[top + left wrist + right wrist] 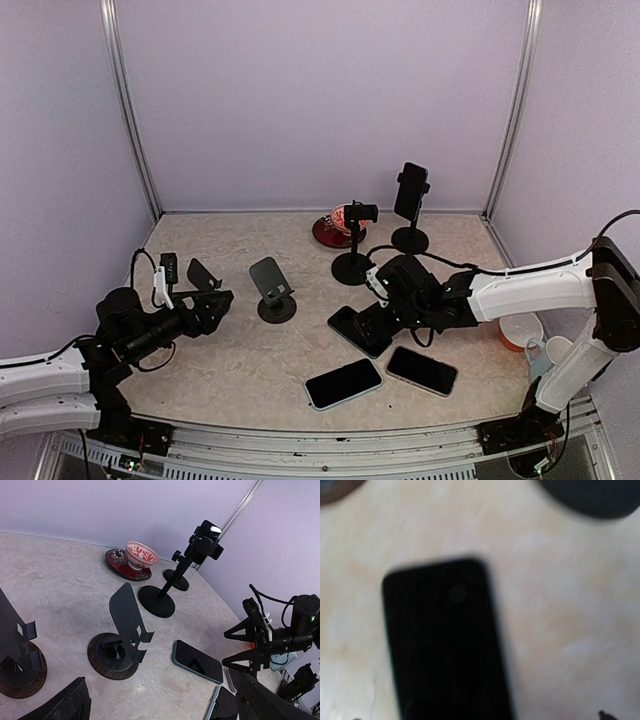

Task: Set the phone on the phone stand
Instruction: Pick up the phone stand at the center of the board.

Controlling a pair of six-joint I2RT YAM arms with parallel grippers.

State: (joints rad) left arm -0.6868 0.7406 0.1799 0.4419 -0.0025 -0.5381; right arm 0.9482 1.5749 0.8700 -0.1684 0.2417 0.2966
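The tabletop [230, 350] is showing beige marbling. Just beside the right tool [224, 650], the phone [197, 661] is showing a glossy black face with a teal-grey edge. Further out from that tool, the phone stand [125, 625] is showing matte black over a dark wood-grain base. The bowl [141, 555] is wearing red motifs on white, and the plate [116, 560] is showing dark red.

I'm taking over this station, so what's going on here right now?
The right gripper hangs open directly over a dark phone lying flat on the table and has not yet gripped it. The left gripper is open and holds nothing, off to the left. An empty phone stand sits between the two arms. Two more phones lie nearer the front edge.
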